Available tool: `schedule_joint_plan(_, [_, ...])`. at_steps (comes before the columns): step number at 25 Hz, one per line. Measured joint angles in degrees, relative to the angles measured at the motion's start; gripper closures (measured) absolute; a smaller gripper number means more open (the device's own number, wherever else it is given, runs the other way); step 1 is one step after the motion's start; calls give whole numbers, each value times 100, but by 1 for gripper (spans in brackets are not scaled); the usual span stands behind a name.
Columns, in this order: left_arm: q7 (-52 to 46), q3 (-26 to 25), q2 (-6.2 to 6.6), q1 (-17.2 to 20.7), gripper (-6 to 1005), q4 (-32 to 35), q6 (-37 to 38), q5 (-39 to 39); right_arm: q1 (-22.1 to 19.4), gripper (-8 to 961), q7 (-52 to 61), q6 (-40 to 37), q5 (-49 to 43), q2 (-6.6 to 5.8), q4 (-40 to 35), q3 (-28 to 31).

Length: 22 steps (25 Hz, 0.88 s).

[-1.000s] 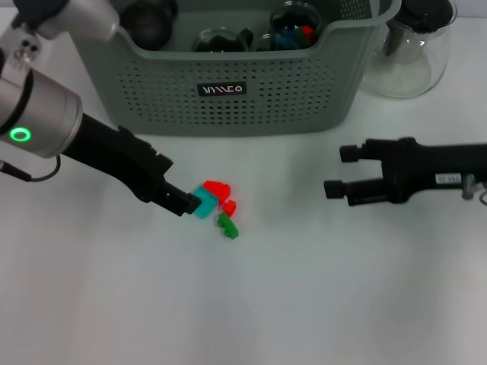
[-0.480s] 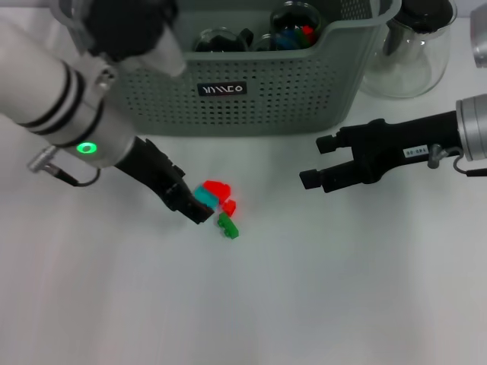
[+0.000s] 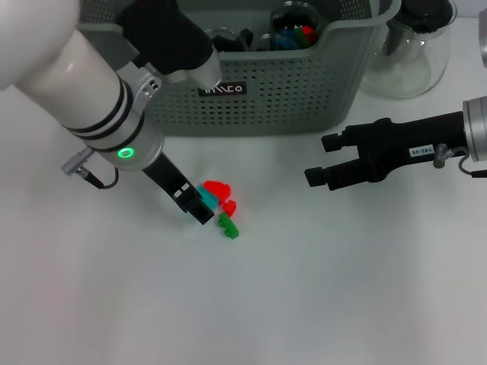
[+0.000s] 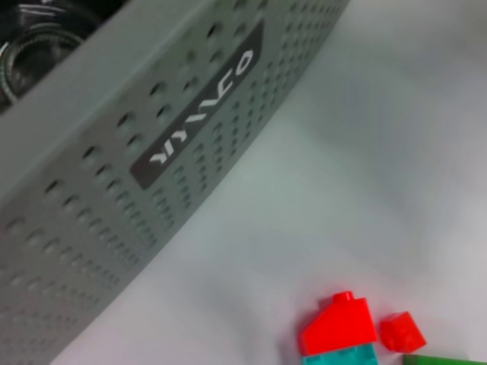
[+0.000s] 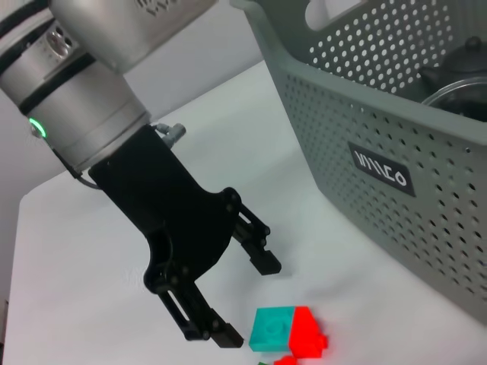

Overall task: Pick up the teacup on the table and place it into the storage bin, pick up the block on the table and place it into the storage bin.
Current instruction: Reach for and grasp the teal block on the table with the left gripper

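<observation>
A cluster of blocks lies on the table in front of the storage bin [image 3: 251, 99]: a teal block [image 3: 206, 198] joined to a red block [image 3: 218, 187], a small red block [image 3: 228, 206] and a green block [image 3: 227, 227]. My left gripper [image 3: 196, 207] is low at the teal block's left side; in the right wrist view the left gripper [image 5: 247, 302] is open, its fingertips just short of the teal and red block [image 5: 288, 331]. My right gripper [image 3: 319, 160] hovers open to the right, holding nothing. No teacup shows on the table.
Glass cups [image 3: 293, 23] sit inside the bin, one holding coloured pieces. A clear glass jug [image 3: 407, 49] stands right of the bin. The bin's perforated wall and black label [image 4: 202, 114] lie close behind the blocks.
My left arm has swung in over the table and its gripper turned while staying at the teal block. The right gripper has shifted a little to the left.
</observation>
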Motion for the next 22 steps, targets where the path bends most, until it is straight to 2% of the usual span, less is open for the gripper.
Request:
schedule_joint_plan(10, [-564, 525, -10, -41, 173, -159, -231, 139, -2, 7, -46, 9, 0, 4, 0, -18])
schedule_joint_plan(22, [-840, 757, -13, -67, 188, -289, -450, 295, -4, 6, -51, 8, -6, 8, 0, -29])
